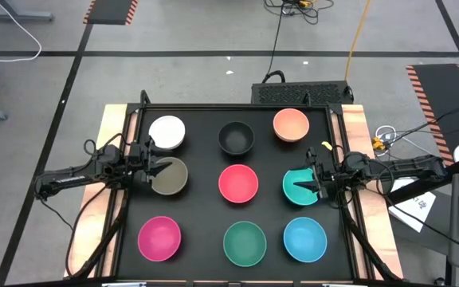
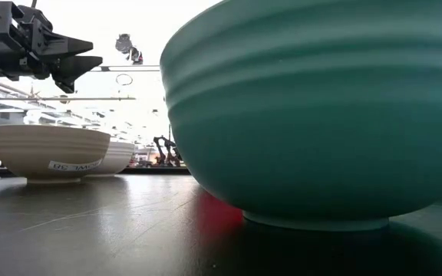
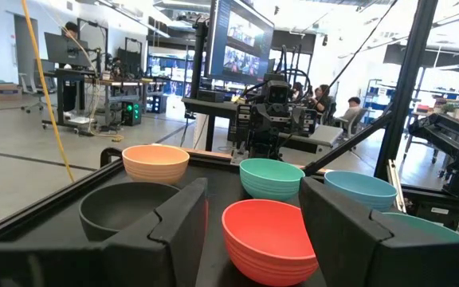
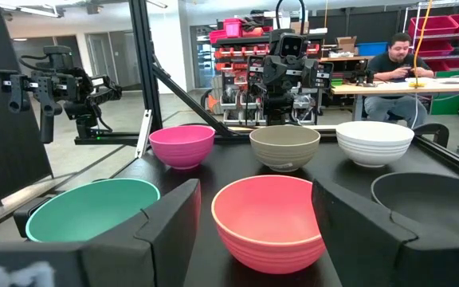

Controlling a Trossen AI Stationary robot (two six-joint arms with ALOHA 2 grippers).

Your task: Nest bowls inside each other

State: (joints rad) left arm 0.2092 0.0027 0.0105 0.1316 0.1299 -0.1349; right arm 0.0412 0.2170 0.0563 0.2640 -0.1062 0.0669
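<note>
Take the red bowl [image 1: 238,182] at the mat's centre as your landmark. Your left gripper [image 1: 154,170] hovers spread over the olive-tan bowl [image 1: 169,176] on the red bowl's left; your right gripper [image 1: 315,182] hangs spread over the teal bowl [image 1: 298,187] on its right, holding nothing.

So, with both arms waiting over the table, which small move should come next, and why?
Probably the left gripper, open above the olive-tan bowl, should lower and close on that bowl's rim. All nine bowls appear to sit apart in a grid, none nested yet, and this one is closest to it. The right gripper is open over the teal bowl and could start there instead.
</note>
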